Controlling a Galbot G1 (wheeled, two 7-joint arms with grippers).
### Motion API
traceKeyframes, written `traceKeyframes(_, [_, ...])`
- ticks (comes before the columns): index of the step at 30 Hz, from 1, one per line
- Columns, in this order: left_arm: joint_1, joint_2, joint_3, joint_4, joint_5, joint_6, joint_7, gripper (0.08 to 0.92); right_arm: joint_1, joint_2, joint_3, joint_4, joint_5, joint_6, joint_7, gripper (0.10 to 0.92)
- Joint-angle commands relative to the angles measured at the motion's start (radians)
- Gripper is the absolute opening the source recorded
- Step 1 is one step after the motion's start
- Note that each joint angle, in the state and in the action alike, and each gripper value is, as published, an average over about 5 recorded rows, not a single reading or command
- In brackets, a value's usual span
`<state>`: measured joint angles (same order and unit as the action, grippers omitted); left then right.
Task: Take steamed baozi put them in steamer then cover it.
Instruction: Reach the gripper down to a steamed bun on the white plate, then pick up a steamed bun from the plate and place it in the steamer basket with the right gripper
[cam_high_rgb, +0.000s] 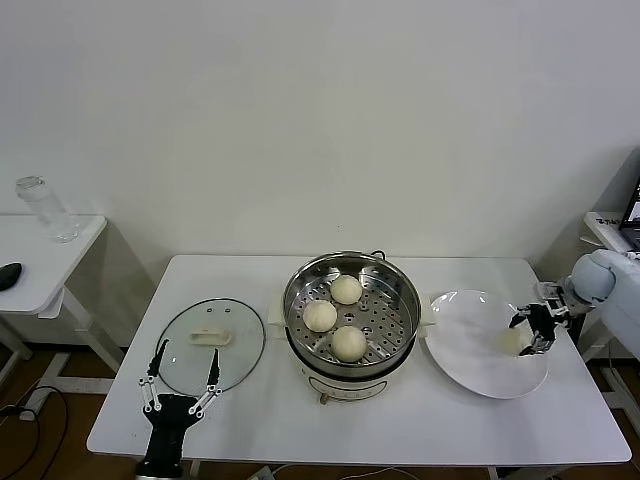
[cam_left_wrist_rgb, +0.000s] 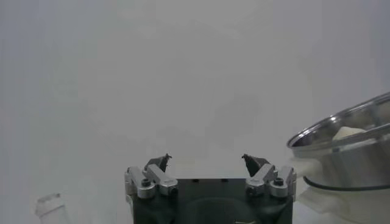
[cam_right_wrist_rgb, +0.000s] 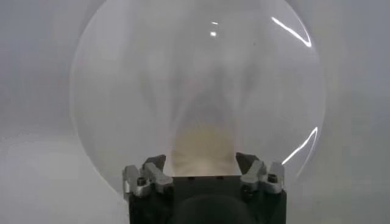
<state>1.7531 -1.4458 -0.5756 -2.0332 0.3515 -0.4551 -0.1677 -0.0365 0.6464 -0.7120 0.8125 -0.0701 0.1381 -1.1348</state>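
Left hand: the left hand sits at the table's front-left edge, fingers spread wide and empty, pointing toward the back edge, parked just short of the cover.
Cover: the cover lies flat on the table's left part, just beyond that hand; clear glass disc, thin metal rim, cream handle at its centre.
Steamer: the steamer stands at the table's middle on a white base; shiny steel wall, perforated floor, round. Three buns lie inside it, smooth, pale, dome-shaped, close together but apart.
Plate: a flat glossy white plate lies beside the steamer toward the table's right edge.
Last baozi: the fourth bun rests on the plate's right side, soft-looking and rounded with no long axis, directly between the fingers of the right hand.
Right hand: the right hand reaches in over the plate from the table's right edge, fingers either side of that bun and closing; I cannot tell whether they grip it yet.
Key relation: the steamer lies to the left of that hand, and the right arm is clearly the nearer one to the bun.
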Motion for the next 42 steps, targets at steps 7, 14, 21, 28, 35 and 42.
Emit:
traceKeyframes(7, [-0.003,0.0,-0.006,-0.006,-0.004,0.003,-0.002,0.823,0.006,-0.008,0.006,0.029,0.0,-0.005,0.001,0.654])
traceKeyframes(14, [-0.009,0.001,-0.001,-0.012,-0.004,0.011,0.0,0.823,0.209,-0.052,-0.112,0.179,0.107,-0.04,-0.108,0.635])
traceKeyframes(21, [-0.013,0.004,-0.003,-0.011,-0.004,0.013,0.0,0.823,0.575,-0.021,-0.365,0.375,0.322,-0.14,-0.269,0.636])
traceKeyframes(28, [-0.02,0.003,0.001,-0.008,-0.012,0.02,0.001,0.823,0.826,0.079,-0.557,0.587,0.546,-0.258,-0.23,0.636])
traceKeyframes(35, [-0.031,0.002,0.01,-0.001,-0.029,0.032,0.003,0.823,0.874,0.181,-0.653,0.689,0.585,-0.303,-0.135,0.636])
traceKeyframes(42, [-0.03,0.002,0.008,-0.011,-0.044,0.039,0.002,0.823,0.792,0.246,-0.679,0.684,0.508,-0.323,-0.057,0.636])
